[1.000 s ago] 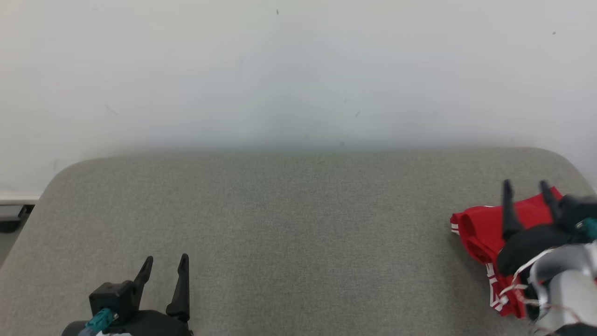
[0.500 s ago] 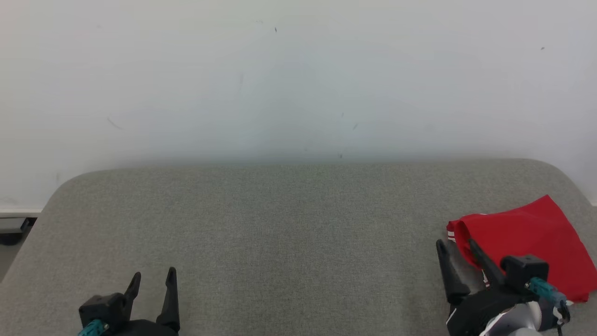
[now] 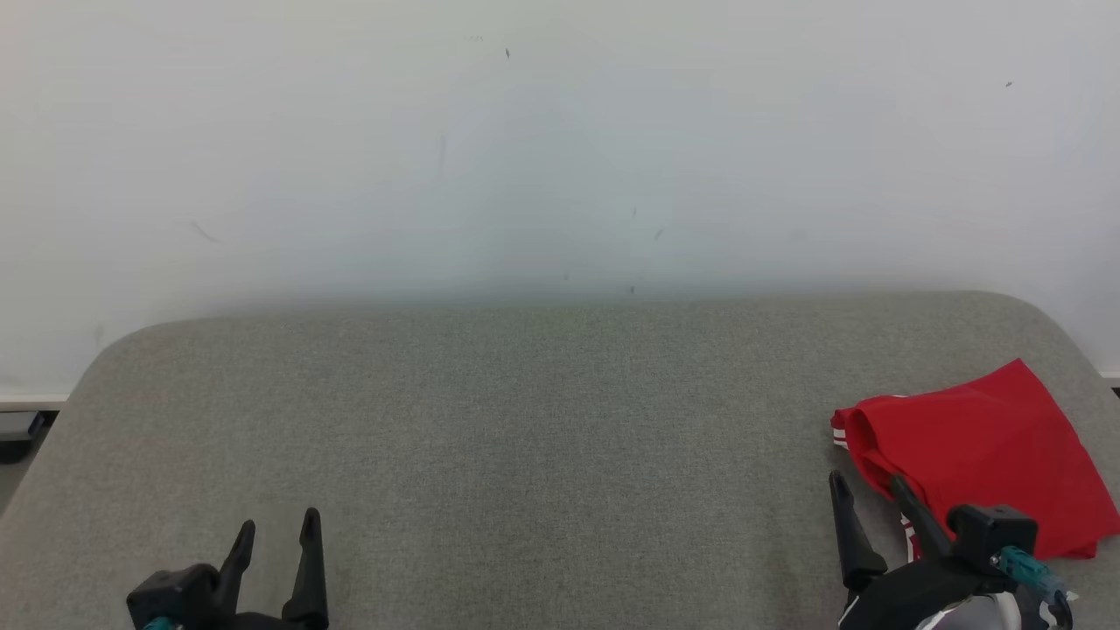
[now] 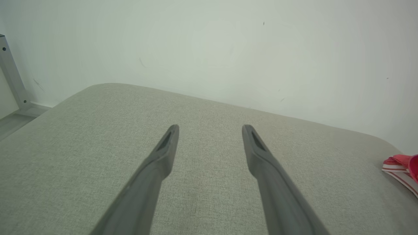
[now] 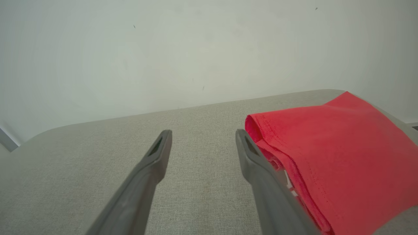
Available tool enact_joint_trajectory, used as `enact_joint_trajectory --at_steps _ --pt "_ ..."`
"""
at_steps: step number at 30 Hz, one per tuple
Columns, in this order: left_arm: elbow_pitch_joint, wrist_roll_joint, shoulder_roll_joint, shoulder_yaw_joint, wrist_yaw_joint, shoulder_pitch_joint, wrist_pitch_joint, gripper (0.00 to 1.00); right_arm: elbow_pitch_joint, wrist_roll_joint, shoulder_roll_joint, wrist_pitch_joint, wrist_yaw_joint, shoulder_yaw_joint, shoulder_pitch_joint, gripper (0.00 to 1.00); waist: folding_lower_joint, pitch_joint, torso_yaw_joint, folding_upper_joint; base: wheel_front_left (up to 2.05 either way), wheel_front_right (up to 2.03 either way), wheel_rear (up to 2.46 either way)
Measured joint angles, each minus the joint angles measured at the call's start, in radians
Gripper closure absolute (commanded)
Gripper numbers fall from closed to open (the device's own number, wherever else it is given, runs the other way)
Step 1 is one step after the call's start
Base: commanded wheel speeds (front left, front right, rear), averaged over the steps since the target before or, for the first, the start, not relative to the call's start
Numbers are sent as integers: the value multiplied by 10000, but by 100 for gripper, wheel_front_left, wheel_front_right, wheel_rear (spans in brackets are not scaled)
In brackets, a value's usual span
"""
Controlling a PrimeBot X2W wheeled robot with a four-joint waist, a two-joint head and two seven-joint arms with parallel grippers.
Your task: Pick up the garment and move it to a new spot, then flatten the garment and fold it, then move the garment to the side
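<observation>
The folded red cloth garment with white stripes runs off the right edge in the left wrist view, leaving just a striped hem. In the right wrist view it runs off the right and bottom edges, and a finger of the right hand covers part of its striped near edge. In the head view the bottom edge cuts off the bodies of that hand and of the left hand, and the grey fabric-covered desk loses its near corners. A dark object at the left edge and specks on the white wall are too small to identify.
</observation>
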Motion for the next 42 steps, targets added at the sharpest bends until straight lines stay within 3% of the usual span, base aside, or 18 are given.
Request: enact_joint_trajectory --at_steps 9,10,21,42 --pt "46 -115 -27 35 -10 131 4 0 -238 42 0 88 -188 167 277 0 0 73 -40 0 0 0 0" --pt "61 -127 -31 44 -10 131 6 100 -255 75 0 88 -190 165 280 100 0 79 -41 0 0 0 0" --pt "709 -332 -299 94 -69 714 151 100 474 288 117 178 -176 140 879 100 0 103 -42 0 0 0 0" --pt "777 -3248 -487 922 -614 490 759 100 502 3415 115 639 42 -194 628 100 0 465 -115 0 0 0 0"
